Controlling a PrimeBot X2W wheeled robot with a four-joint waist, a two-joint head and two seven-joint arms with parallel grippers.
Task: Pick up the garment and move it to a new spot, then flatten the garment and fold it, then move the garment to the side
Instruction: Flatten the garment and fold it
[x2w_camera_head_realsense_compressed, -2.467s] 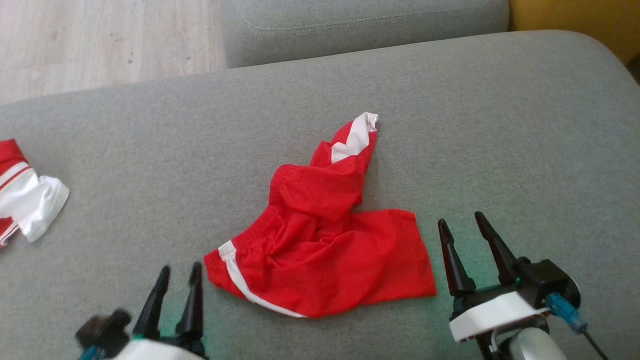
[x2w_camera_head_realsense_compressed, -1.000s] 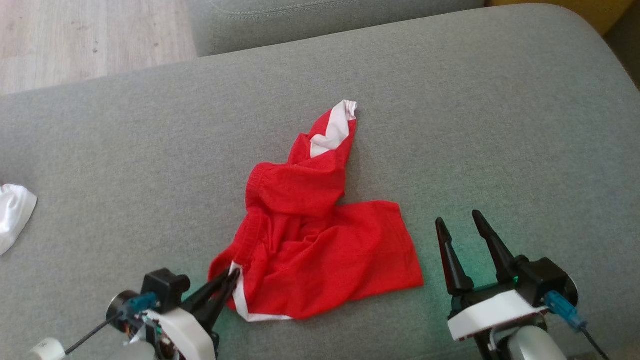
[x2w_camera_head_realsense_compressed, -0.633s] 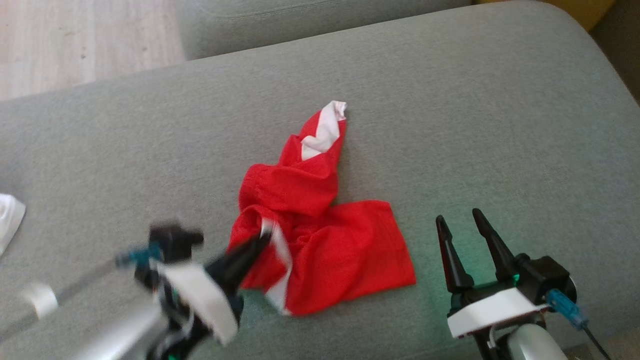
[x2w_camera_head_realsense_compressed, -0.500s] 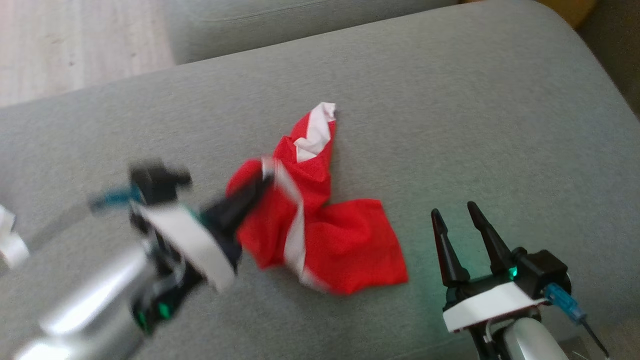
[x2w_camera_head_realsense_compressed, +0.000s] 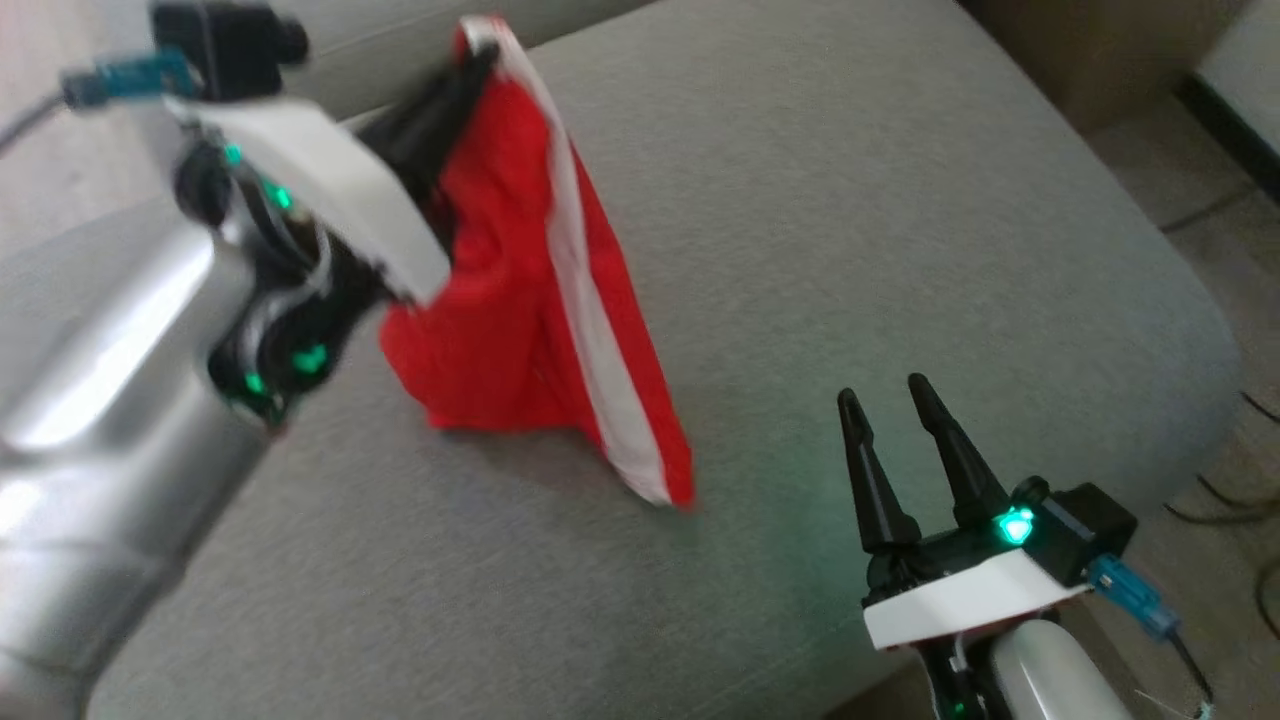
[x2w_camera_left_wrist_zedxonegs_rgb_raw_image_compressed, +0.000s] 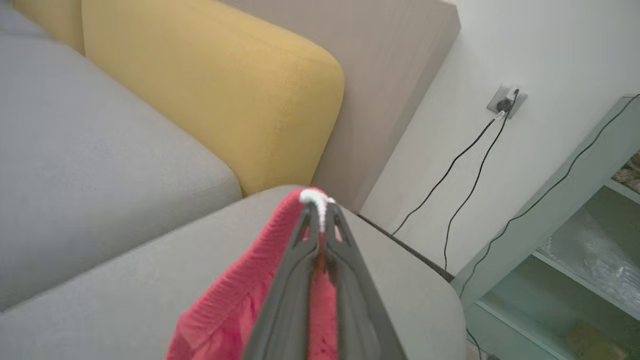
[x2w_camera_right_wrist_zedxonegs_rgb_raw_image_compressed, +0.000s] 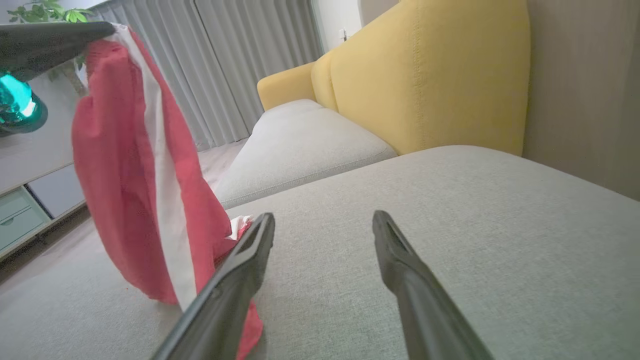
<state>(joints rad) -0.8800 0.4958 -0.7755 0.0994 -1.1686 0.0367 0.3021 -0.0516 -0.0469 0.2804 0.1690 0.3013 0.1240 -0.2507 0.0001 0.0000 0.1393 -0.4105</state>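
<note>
The garment (x2w_camera_head_realsense_compressed: 500, 290) is red cloth with a white stripe, and it hangs in the air from one corner. My left gripper (x2w_camera_head_realsense_compressed: 478, 58) is shut on that corner, raised at the upper left of the head view. In the left wrist view my closed fingertips (x2w_camera_left_wrist_zedxonegs_rgb_raw_image_compressed: 320, 212) pinch the white-edged hem of the garment (x2w_camera_left_wrist_zedxonegs_rgb_raw_image_compressed: 235, 305). The garment's lower end (x2w_camera_right_wrist_zedxonegs_rgb_raw_image_compressed: 150, 210) still brushes the grey cushion (x2w_camera_head_realsense_compressed: 900, 200). My right gripper (x2w_camera_head_realsense_compressed: 880, 395) is open low at the right, hovering over the cushion with nothing between its fingers, a short way right of the cloth.
I am over a wide grey sofa cushion (x2w_camera_right_wrist_zedxonegs_rgb_raw_image_compressed: 450, 215) with a second grey seat (x2w_camera_right_wrist_zedxonegs_rgb_raw_image_compressed: 300, 145) beyond it and a yellow backrest (x2w_camera_right_wrist_zedxonegs_rgb_raw_image_compressed: 425, 75) behind. The cushion's right edge drops to the floor, where cables (x2w_camera_head_realsense_compressed: 1230, 500) lie. A pale green cabinet (x2w_camera_left_wrist_zedxonegs_rgb_raw_image_compressed: 575, 250) stands past the sofa.
My left gripper closed on the garment's lower-left corner and lifted it high, so the cloth now hangs instead of lying flat. The head camera swung right. The right gripper stayed open.
</note>
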